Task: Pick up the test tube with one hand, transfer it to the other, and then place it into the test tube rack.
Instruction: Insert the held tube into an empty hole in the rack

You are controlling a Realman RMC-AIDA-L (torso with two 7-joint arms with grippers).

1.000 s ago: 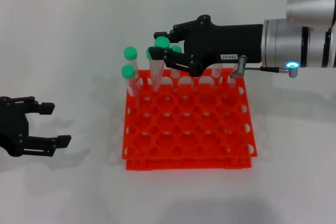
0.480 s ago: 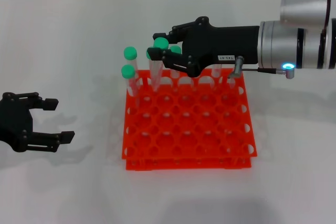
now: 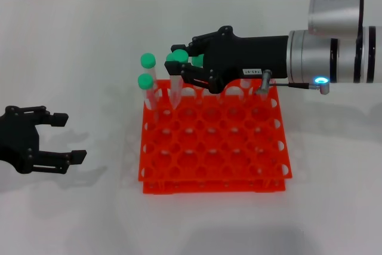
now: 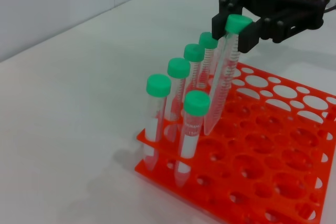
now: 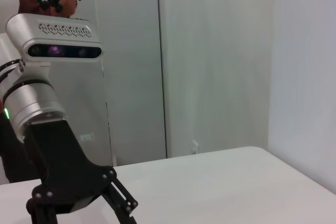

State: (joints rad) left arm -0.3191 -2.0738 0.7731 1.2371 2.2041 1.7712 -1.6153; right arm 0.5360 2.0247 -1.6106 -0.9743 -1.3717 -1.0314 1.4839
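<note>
My right gripper (image 3: pixel 181 58), black with a small white label, is shut on the green cap of the test tube (image 3: pixel 176 85). It holds the tube tilted over the back left of the orange-red rack (image 3: pixel 215 147). In the left wrist view the gripper (image 4: pixel 236 29) clamps the cap, and the tube (image 4: pixel 219 85) leans with its tapered tip still above the rack (image 4: pixel 273 171). My left gripper (image 3: pixel 57 138), unlabelled, is open and empty at the far left, low over the table.
Several other green-capped tubes (image 3: pixel 147 82) stand in the rack's back-left holes, close beside the held tube; they also show in the left wrist view (image 4: pixel 178 98). The right wrist view shows my left arm's gripper (image 5: pixel 118 203), the table top and walls.
My right gripper has moved down and slightly left with the tube, lowering it toward the rack. My left gripper has shifted slightly and stays open.
</note>
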